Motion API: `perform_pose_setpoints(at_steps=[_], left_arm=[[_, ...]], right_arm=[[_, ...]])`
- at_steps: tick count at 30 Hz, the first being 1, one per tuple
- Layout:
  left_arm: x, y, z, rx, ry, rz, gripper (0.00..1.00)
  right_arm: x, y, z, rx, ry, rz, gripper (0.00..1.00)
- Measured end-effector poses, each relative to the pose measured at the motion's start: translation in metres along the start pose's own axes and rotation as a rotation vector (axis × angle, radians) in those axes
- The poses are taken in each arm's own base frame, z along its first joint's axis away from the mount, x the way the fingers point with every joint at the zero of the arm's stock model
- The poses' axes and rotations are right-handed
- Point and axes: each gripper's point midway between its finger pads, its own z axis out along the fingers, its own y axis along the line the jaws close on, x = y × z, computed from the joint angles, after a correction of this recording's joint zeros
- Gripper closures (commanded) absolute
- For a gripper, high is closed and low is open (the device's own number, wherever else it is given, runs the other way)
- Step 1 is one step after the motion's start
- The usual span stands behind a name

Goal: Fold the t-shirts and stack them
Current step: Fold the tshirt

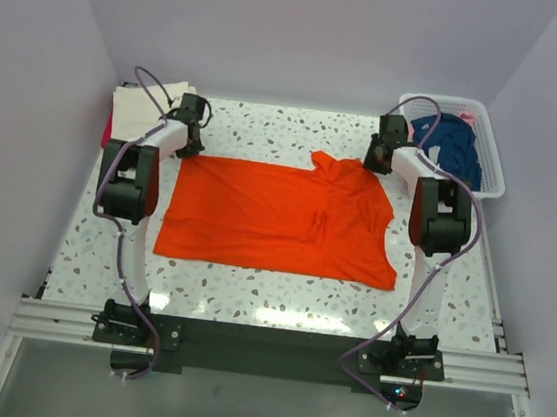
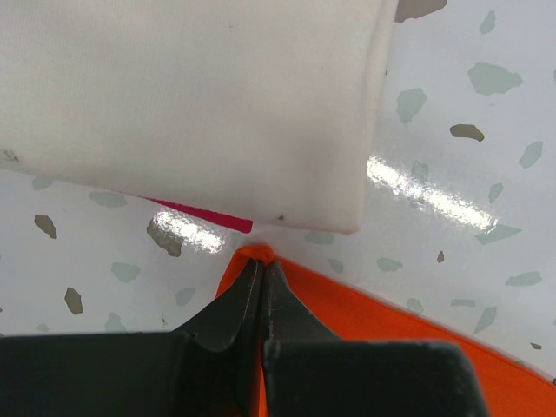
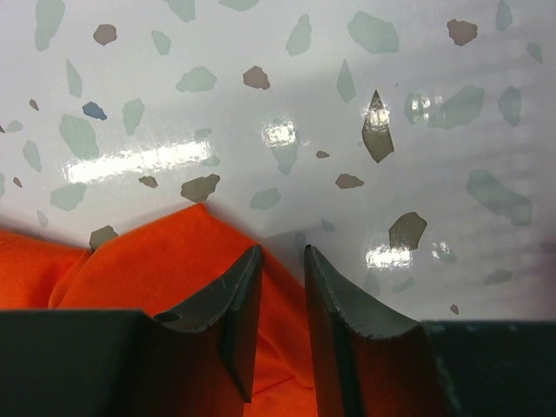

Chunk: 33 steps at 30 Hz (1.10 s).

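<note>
The left jaws are pressed together, pinching the far left corner of the orange t-shirt [image 2: 365, 321]; a small tip of orange cloth pokes out just beyond their tips. The right jaws stand apart with a narrow gap, lowered over the shirt's far right part, where a raised fold of orange cloth lies between and beneath them. Whether they touch the cloth cannot be told.

The orange t-shirt lies spread across the middle of the speckled white tabletop [image 1: 250, 286]. Its left part is flat and smooth; its right part is rumpled, with creases running toward the far right corner.

Just beyond the left jaws, nearly touching the pinched corner, sits a folded cream t-shirt [image 2: 191, 95] at the far left of the tabletop. A thin edge of a red t-shirt [image 2: 204, 215] shows underneath it.

At the far right, on the tabletop's corner, stands a white plastic lattice basket [image 1: 493, 178]. A navy t-shirt [image 1: 456, 148] lies bunched inside it.
</note>
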Motion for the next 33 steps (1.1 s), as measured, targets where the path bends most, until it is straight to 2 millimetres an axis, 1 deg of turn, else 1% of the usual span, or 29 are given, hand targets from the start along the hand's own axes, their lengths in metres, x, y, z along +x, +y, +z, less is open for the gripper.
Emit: perform_pose_setpoints(at_steps=[5, 7, 8, 11, 15, 19, 28, 33], left_arm=[[0.001, 0.0, -0.001, 0.005, -0.006, -0.003, 1.0], [0.001, 0.0, -0.001, 0.007, -0.008, -0.004, 1.0], [0.001, 0.0, 0.0, 0.007, -0.009, -0.005, 1.0], [0.0, 0.0, -0.001, 0.01, -0.013, -0.007, 1.0], [0.001, 0.001, -0.001, 0.011, -0.016, -0.009, 1.0], [0.003, 0.002, -0.004, 0.014, -0.014, -0.009, 1.0], [-0.004, 0.003, -0.014, 0.029, -0.036, -0.021, 1.0], [-0.007, 0.005, -0.017, 0.035, -0.044, -0.029, 1.0]], right_arm=[[0.001, 0.0, 0.0, -0.002, 0.002, 0.007, 0.83], [0.001, 0.001, -0.001, -0.004, 0.003, 0.008, 0.89], [0.002, 0.0, -0.001, -0.004, 0.006, 0.01, 0.95], [0.004, 0.0, -0.003, -0.006, 0.012, 0.014, 0.99], [0.006, 0.0, -0.006, -0.003, 0.024, 0.014, 1.0], [0.008, -0.002, -0.014, 0.002, 0.03, 0.014, 1.0], [-0.016, -0.001, -0.039, -0.006, -0.026, 0.033, 1.0], [-0.022, -0.004, -0.045, -0.006, -0.039, 0.046, 1.0]])
